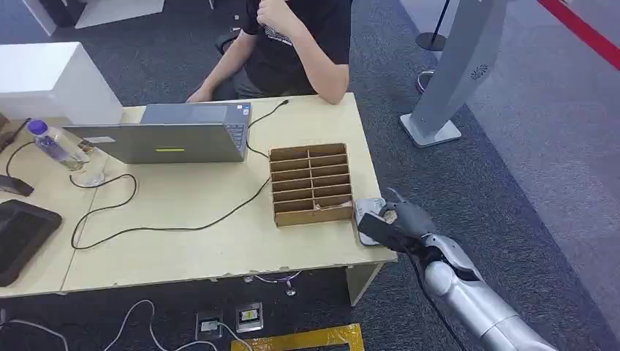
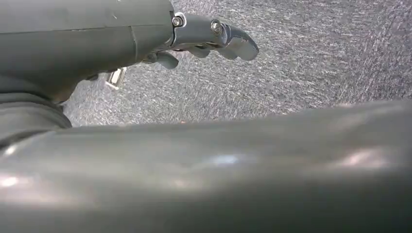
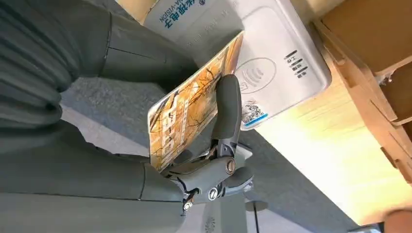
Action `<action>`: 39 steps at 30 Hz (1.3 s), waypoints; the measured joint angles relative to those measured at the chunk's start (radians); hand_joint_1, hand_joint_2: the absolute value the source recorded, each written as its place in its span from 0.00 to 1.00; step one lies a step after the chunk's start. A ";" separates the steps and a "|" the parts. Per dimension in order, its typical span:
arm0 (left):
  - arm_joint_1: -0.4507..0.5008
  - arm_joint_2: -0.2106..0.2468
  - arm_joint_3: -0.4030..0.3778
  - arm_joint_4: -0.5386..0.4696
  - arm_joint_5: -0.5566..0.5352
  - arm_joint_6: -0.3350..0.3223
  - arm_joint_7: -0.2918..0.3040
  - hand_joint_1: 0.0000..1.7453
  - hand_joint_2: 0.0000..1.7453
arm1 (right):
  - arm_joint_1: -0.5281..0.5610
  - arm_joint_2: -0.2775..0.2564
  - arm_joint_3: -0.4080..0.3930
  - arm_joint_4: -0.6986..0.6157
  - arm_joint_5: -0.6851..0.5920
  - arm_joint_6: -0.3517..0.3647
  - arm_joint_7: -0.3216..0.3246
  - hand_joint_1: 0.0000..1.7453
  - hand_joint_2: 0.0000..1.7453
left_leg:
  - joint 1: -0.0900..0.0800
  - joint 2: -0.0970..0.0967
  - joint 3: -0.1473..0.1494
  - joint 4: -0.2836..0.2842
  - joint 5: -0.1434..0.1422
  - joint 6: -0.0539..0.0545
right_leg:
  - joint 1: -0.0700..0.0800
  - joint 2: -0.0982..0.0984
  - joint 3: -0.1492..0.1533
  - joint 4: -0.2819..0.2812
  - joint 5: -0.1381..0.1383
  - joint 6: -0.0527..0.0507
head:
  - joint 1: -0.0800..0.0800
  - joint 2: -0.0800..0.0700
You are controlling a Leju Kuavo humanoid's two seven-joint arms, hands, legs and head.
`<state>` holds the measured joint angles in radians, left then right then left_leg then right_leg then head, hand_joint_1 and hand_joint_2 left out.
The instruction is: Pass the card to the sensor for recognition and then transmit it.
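Here, card held over the sensor at the tabletop's corner.
Right hand (image 3: 214, 145) pinches the card (image 3: 194, 104) between thumb and fingers (image 3: 227, 109), face tilted toward the white sensor (image 3: 282, 63), probably so it reads. Left hand (image 2: 204, 41) hangs over carpet, fingers loosely curled, holding nothing. Wooden divider tray (image 1: 311, 184) sits beside the sensor.

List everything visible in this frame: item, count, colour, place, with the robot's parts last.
card: one, orange-yellow print, held over the sensor
sensor: one, white, desk's right edge beside the organiser
organiser: one, brown, slotted, on the desk
desk: one, light wood
laptop: one, grey, open, desk rear
bottle: one, clear with purple cap, desk left
cables: several, black, across the desk
person: one, black shirt, seated behind the desk
right hand: grey, holding the card
left hand: grey, above the carpet, holding nothing
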<state>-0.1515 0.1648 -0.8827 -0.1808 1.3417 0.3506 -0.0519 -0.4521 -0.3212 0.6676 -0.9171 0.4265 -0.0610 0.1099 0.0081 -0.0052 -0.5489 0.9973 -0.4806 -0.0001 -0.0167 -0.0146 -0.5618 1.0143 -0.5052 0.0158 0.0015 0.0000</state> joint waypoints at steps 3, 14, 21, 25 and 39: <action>0.000 0.000 0.000 0.000 0.000 0.001 0.000 0.00 0.00 | -0.001 -0.005 -0.006 -0.049 -0.005 0.019 0.034 1.00 1.00 | 0.000 0.000 0.000 0.000 0.000 0.000 | 0.000 0.000 0.000 0.000 0.000 0.000 | 0.000 0.000; 0.000 0.000 0.000 0.000 0.001 -0.003 -0.014 0.00 0.00 | -0.070 -0.038 -0.082 -0.279 0.013 0.099 0.094 1.00 1.00 | 0.000 0.001 0.000 0.000 0.000 0.000 | 0.000 0.001 0.000 0.000 0.000 0.000 | 0.000 0.000; 0.000 0.000 -0.001 0.000 -0.018 -0.019 -0.024 0.00 0.00 | -0.210 -0.025 -0.116 -0.337 0.217 0.153 0.030 1.00 1.00 | 0.000 0.001 -0.001 0.000 0.000 0.000 | 0.000 0.002 0.000 0.001 0.001 0.000 | 0.000 0.000; -0.003 -0.002 -0.001 0.000 -0.031 -0.026 -0.034 0.00 0.00 | -0.297 0.027 -0.111 -0.293 0.277 0.120 -0.025 1.00 1.00 | 0.000 0.002 -0.001 0.000 0.001 0.000 | 0.000 0.003 -0.001 0.001 0.001 0.000 | 0.000 0.000; -0.037 -0.004 -0.027 0.000 -0.076 -0.034 -0.030 0.00 0.00 | -0.443 0.234 -0.036 0.073 0.380 -0.015 -0.068 1.00 1.00 | 0.001 0.001 -0.001 0.000 0.001 0.000 | 0.001 0.002 -0.001 0.001 0.001 0.000 | 0.000 0.000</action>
<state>-0.1884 0.1610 -0.9102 -0.1808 1.2661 0.3162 -0.0820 -0.8951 -0.0877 0.6317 -0.8441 0.8064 -0.0763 0.0420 0.0088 -0.0039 -0.5499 0.9972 -0.4799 -0.0004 -0.0159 -0.0126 -0.5628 1.0155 -0.5044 0.0154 0.0019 0.0000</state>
